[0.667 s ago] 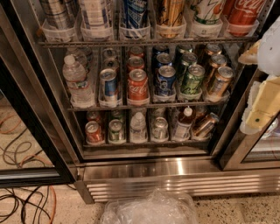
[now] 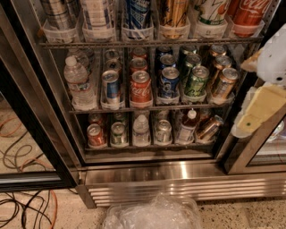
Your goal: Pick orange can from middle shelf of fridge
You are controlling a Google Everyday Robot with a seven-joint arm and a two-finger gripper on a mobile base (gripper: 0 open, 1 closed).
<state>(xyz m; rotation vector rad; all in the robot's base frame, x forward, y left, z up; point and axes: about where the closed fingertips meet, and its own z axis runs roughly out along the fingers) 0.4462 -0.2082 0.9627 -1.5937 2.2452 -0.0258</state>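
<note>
The fridge [image 2: 40, 112] stands open with its wire racks in view. The middle shelf [image 2: 147, 108] holds cans in clear lane trays. Orange cans fill its rightmost lane, the front one [image 2: 224, 83] tilted slightly, with two more behind it. To their left are green cans [image 2: 195, 81], blue cans [image 2: 169, 80], a red Coca-Cola can [image 2: 140, 87] and a water bottle [image 2: 78, 82]. My gripper [image 2: 255, 96], white and pale yellow, hangs at the right edge, just right of the orange cans and apart from them.
The top rack holds tall cans [image 2: 174, 13]. The lowest rack holds small cans and bottles [image 2: 163, 130]. The black door frame [image 2: 243, 152] stands left of the shelves. A steel grille base [image 2: 178, 188], a clear plastic bag [image 2: 154, 214] and floor cables [image 2: 22, 205] lie below.
</note>
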